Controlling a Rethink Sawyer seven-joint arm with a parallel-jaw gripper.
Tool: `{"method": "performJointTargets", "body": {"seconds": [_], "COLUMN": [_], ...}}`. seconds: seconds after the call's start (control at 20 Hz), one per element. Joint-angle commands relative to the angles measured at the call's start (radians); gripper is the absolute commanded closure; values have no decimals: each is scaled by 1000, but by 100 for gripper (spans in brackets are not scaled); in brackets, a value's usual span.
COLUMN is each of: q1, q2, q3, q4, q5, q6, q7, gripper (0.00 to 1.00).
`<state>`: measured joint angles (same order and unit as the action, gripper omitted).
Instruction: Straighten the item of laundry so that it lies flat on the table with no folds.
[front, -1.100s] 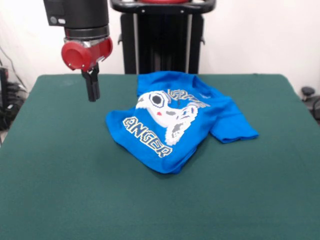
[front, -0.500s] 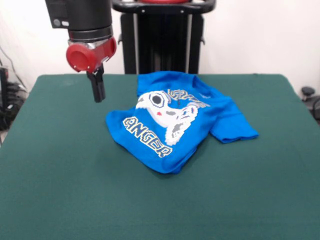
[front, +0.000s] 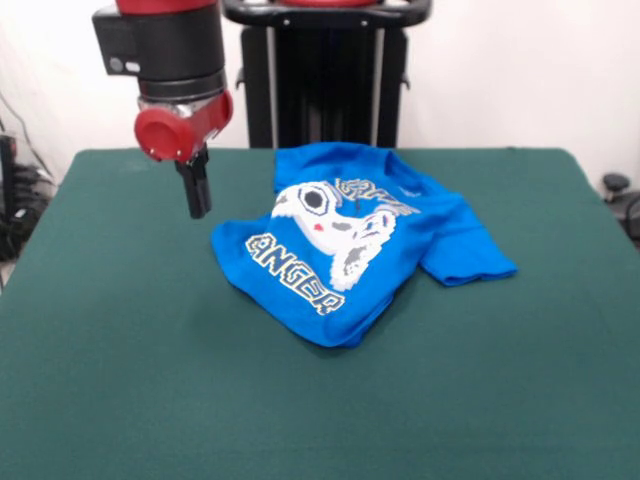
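Note:
The item of laundry (front: 360, 240), a bright blue T-shirt with a white pixel print and partly folded lettering, lies crumpled near the middle of the green table (front: 150, 350). One sleeve sticks out to the right; the lower hem is folded under. My gripper (front: 197, 205) hangs in the air above the table, left of the shirt's upper left part and clear of it. Its black fingers sit pressed together, shut with nothing between them.
The robot's black pedestal (front: 325, 80) stands behind the table's far edge. Cables and dark equipment (front: 15, 190) sit off the table's left side, and a dark object (front: 618, 190) off its right.
The gripper has moved a little to the right and lower in the picture, closer to the shirt's left edge. The shirt has not moved.

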<state>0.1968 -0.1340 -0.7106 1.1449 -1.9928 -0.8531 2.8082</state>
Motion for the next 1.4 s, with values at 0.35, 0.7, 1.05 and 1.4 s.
{"method": "performJointTargets", "body": {"seconds": [0.35,0.7,1.05,1.4], "q1": [-18,-26,-16,-10], "q2": [141,137,138,148], "q3": [138,163,157,174], "q4": [-56,-45,-44,-25], "q5": [72,116,133,128], "q6": [-20,-34,-46,-82], "q7": [209,177,174,140], "gripper": [100,100,100,100]}}
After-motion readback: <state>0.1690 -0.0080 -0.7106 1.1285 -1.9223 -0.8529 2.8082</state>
